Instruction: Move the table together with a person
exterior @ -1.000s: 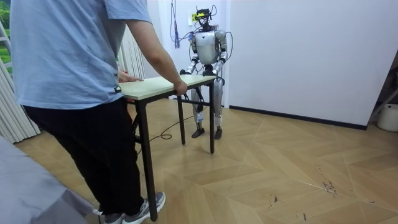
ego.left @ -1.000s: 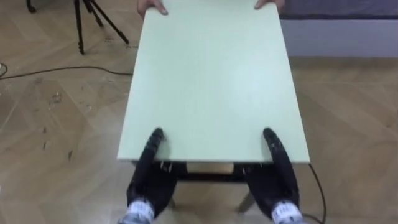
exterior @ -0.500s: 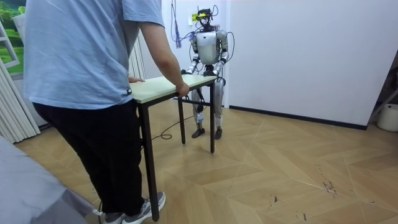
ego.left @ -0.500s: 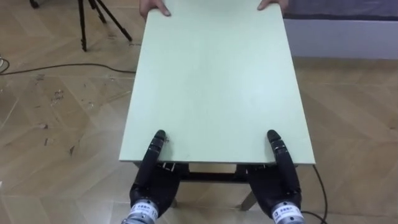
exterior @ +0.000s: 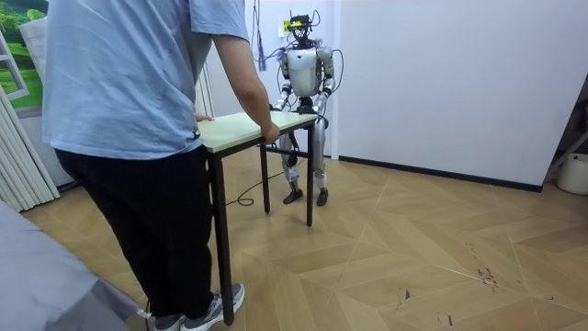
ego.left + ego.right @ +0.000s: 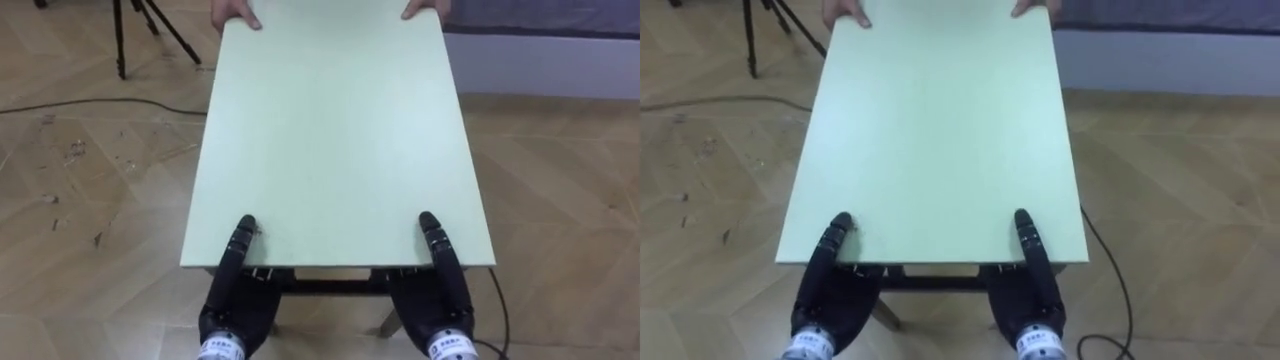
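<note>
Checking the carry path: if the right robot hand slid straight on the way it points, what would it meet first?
Only bare table lies ahead of the right robot hand; first would likely be the person's hand at the far edge, though depth is unclear.

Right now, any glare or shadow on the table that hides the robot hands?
Left eye view: table evenly lit, no glare; left robot hand and right robot hand stand out dark at its near edge. Room view: person covers part of the table; floor shows no hard shadows.
</note>
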